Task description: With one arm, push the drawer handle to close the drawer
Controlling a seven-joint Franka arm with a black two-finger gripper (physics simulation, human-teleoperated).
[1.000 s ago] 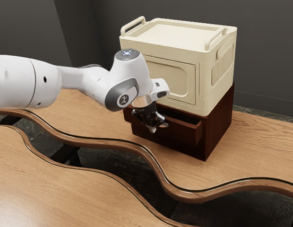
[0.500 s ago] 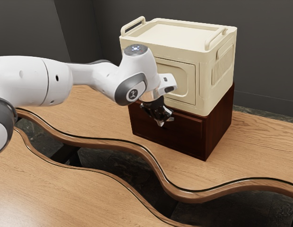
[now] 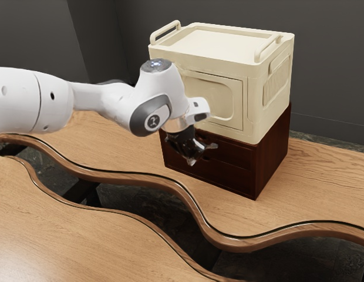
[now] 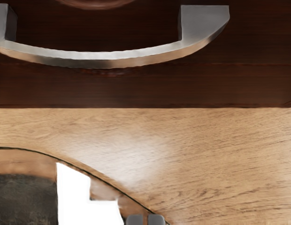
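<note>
In the exterior view my black gripper (image 3: pixel 191 161) hangs before the dark brown cabinet (image 3: pixel 271 155), its fingers together and holding nothing. The drawer front (image 3: pixel 233 154) lies flush with the cabinet, so the drawer looks closed. A grey handle (image 3: pixel 212 145) sticks out beside the gripper. The curved metal handle (image 4: pixel 103 59) spans the drawer front in the wrist view. My gripper (image 4: pixel 145 219) shows there as two grey fingertips side by side, apart from the handle.
A cream box (image 3: pixel 270 76) with raised handles stands on the cabinet. The wavy-edged wooden table (image 3: pixel 311 182) supports the cabinet, and a dark gap (image 3: pixel 147 202) separates it from another wooden surface (image 3: pixel 70 235).
The drawer stood out a second ago, then went in flush by half a second ago and has stayed there. My hand moved toward the cabinet with it, then drew back.
</note>
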